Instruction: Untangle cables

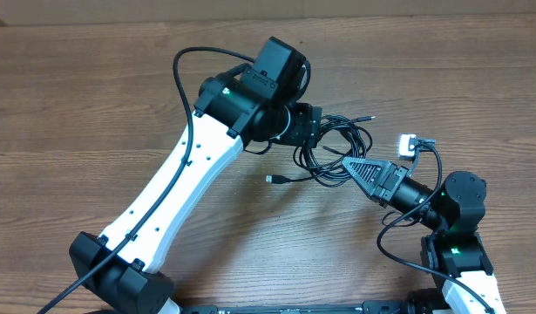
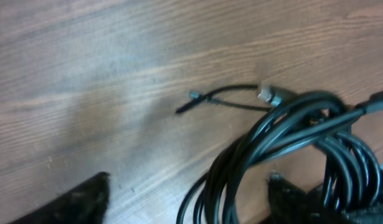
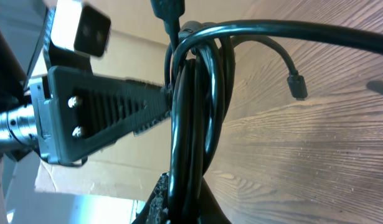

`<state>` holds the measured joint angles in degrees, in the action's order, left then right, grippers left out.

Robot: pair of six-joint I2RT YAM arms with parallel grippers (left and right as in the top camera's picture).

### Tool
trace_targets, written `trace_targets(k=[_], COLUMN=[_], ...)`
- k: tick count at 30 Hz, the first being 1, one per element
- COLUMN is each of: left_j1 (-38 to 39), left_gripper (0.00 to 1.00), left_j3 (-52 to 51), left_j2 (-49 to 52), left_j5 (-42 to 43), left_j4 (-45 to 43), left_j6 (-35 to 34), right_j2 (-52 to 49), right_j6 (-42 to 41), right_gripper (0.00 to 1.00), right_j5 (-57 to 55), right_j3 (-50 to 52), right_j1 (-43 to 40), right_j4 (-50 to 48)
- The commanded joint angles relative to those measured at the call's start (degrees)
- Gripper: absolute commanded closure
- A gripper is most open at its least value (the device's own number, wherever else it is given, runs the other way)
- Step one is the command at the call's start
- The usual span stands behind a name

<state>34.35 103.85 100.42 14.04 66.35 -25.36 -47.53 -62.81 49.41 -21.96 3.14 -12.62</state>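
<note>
1. Left gripper [image 2: 188,198] hangs over the cables [image 1: 337,146] with its fingers wide apart. Part of the coil sits between them, but nothing is pinched.
2. Right gripper [image 1: 346,164] is closed tight, and by its wrist view it looks clamped on the near-right edge of the coil.
3. Cables hang in one knotted coil above the table [image 1: 93,105], right of centre, between the two grippers.
4. To do this step well, I would use the right hold as an anchor. The left fingers should close on a single loose strand, not the whole coil, and draw it slowly leftward, stopping if a loop tightens.
5. Count:
   - two grippers
   - one tangle, whose strand number cannot be told
   - two free plug ends seen from above, a near-left plug end [image 1: 273,179] and a far-right plug end [image 1: 369,116]
   - one white-lit camera on the right gripper, right of the coil
</note>
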Motion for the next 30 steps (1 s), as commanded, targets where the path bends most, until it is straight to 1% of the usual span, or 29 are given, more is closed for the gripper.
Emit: trace_targets(k=[1, 3, 4, 5, 7, 13, 15, 20, 22, 25, 28, 30], left_j1=[-0.15, -0.15, -0.15, -0.17, -0.2, 0.46, 0.92, 1.33, 1.4, 2.08, 2.56, 2.89], left_gripper=[0.11, 0.09, 0.1, 0.15, 0.18, 0.19, 0.21, 0.16, 0.12, 0.08, 0.09, 0.12], left_j3=[0.37, 0.37, 0.37, 0.37, 0.37, 0.37, 0.37, 0.37, 0.33, 0.09, 0.07, 0.07], left_j2=[-0.33, -0.33, -0.33, -0.33, -0.33, -0.33, -0.33, -0.33, -0.31, -0.28, -0.11, 0.11], left_j5=[5.95, 7.23, 7.23, 7.43, 8.66, 9.84, 9.75, 9.31, 8.9, 6.12, 3.89, 2.34], left_j4=[1.46, 2.51, 2.91, 3.74, 4.46, 6.14, 6.1, 5.81, 5.03, 4.0, 3.45, 2.93], left_j6=[-0.15, -0.15, -0.15, -0.59, -1.64, -10.27, -12.85, -18.05, -20.9, -25.44, -28.85, -30.75], right_j2=[0.17, -0.31, -0.66, -1.49, -2.54, -6.05, -6.8, -7.26, -7.26, -7.26, -7.26, -7.26], right_j6=[-1.18, 0.35, 0.98, 1.33, 0.7, -6.38, -6.82, -14.88, -15.93, -18.03, -19.96, -20.35], right_gripper=[0.96, 0.96, 0.96, 0.96, 0.96, 0.96, 0.96, 0.96, 0.96, 0.96, 0.96, 0.96], right_j5=[-2.97, -4.52, -5.35, -6.73, -7.93, -10.49, -10.78, -10.78, -10.75, -10.29, -10.29, -9.88], right_j3=[-0.94, -0.94, -0.94, -0.94, -0.94, -0.94, -0.94, -0.94, -0.94, -0.94, -0.94, -0.94], right_j1=[0.17, 0.17, 0.17, 0.17, 0.17, 0.17, 0.17, 0.17, 0.17, 0.17, 0.17, 0.17], right_j4=[-0.59, -0.59, -0.57, -0.59, -0.61, -1.07, -1.46, -3.56, -5.57, -8.0, -8.81, -8.79])
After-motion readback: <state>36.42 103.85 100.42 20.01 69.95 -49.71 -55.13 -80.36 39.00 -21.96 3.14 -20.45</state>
